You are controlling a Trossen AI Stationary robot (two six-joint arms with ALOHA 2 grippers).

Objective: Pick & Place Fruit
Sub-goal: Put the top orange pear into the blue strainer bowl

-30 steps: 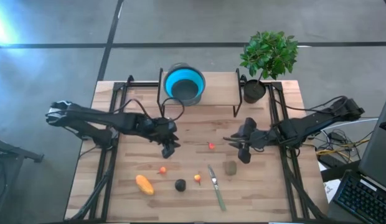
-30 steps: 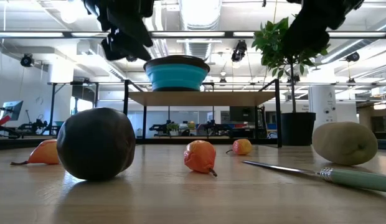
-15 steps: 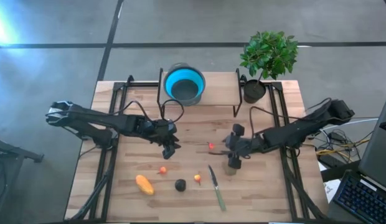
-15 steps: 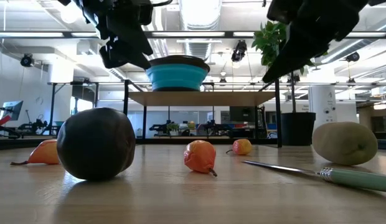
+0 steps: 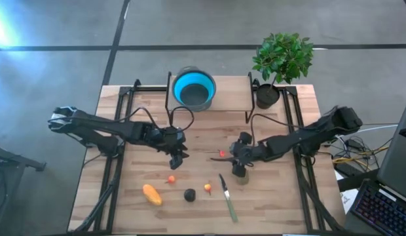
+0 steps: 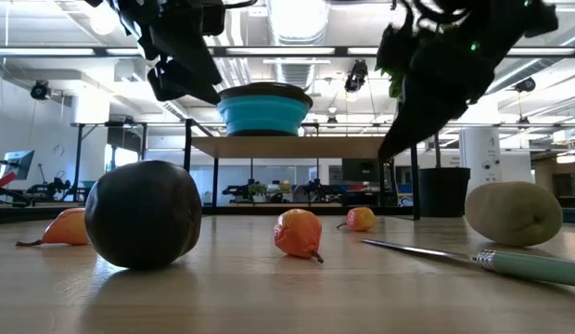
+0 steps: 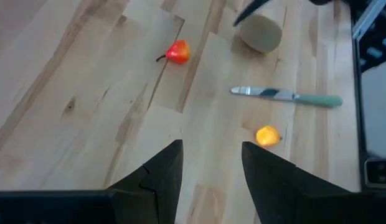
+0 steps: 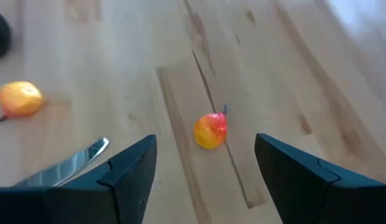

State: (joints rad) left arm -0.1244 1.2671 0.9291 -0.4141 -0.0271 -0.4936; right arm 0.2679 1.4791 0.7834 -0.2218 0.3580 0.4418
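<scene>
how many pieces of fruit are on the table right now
5: elongated orange fruit front left, black round fruit beside it, two tiny ones nearby, red one mid-table. The olive-brown oval hides under the right gripper overhead, so perhaps six.

I see the bowl [image 5: 194,89] on a rack at the table's [image 5: 288,210] back, a plant [image 5: 282,58] to its right. Near mid-table lies a berry [image 5: 222,153], between the left gripper [image 5: 177,159] and right gripper [image 5: 239,164]. Along the front, left to right: long fruit [image 5: 151,194], round fruit [image 5: 189,194], knife [image 5: 228,200].
</scene>
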